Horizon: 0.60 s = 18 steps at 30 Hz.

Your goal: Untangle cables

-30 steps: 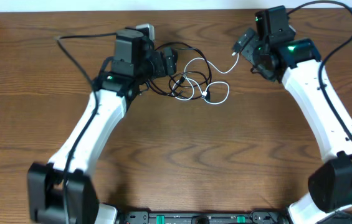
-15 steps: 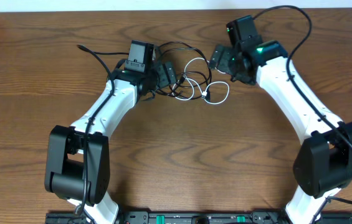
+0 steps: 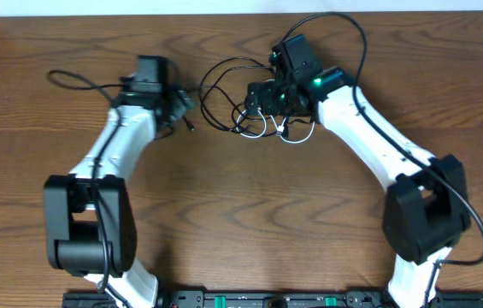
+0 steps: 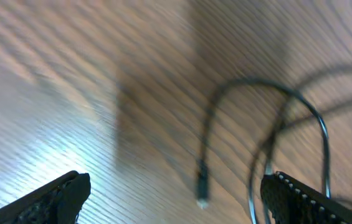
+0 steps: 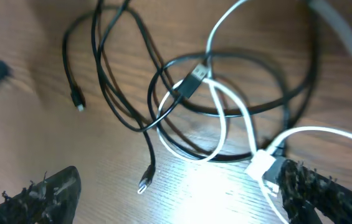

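On the brown wooden worktop [image 3: 241, 222], the right tool [image 5: 179, 177] hangs wide open and empty over the tangled thin black and white cables [image 5: 191, 78], while the left tool [image 4: 176, 186], likewise spread and empty, faces one small black plug end [image 4: 201, 190] lying just ahead.

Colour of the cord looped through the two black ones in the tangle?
White. That thin white cable shows clearest in the right wrist view.
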Tool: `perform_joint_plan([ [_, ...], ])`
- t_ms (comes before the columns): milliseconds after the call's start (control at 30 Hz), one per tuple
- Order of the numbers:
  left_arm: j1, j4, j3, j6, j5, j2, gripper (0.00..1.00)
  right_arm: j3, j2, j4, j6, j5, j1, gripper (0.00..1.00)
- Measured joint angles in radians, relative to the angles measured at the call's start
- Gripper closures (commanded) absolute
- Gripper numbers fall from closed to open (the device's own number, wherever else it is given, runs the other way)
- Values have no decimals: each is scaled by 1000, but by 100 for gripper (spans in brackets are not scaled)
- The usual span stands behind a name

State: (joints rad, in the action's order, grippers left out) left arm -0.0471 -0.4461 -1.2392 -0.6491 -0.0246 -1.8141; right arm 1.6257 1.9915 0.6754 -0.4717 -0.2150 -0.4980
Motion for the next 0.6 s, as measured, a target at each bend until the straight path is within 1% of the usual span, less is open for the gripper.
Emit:
perform_joint_plan([
  [133, 74, -5, 0, -11, 31, 0, 7, 0, 62, -22, 5, -59, -19, 18],
  [200, 93, -23, 0, -13, 42, 0, 7, 0, 91, -36, -3, -70, -38, 27],
  [267, 101, -39, 0, -14, 48, 0, 7, 0, 123, -53, -17, -80, -58, 32],
  [333, 103, -53, 0, -17, 52, 0, 7, 0, 157, -70, -31, -89, -74, 36],
  [433, 103, -64, 0, -20, 54, 0, 7, 0, 196, -82, -42, -99, -85, 44],
  [467, 103, -65, 0, -21, 56, 0, 7, 0, 204, -85, -44, -100, -85, 45],
  [533, 103, -66, 0, -23, 56, 0, 7, 0, 211, -92, -47, -100, -84, 50],
  [600, 103, -66, 0, -25, 56, 0, 7, 0, 212, -106, -47, -97, -83, 53],
])
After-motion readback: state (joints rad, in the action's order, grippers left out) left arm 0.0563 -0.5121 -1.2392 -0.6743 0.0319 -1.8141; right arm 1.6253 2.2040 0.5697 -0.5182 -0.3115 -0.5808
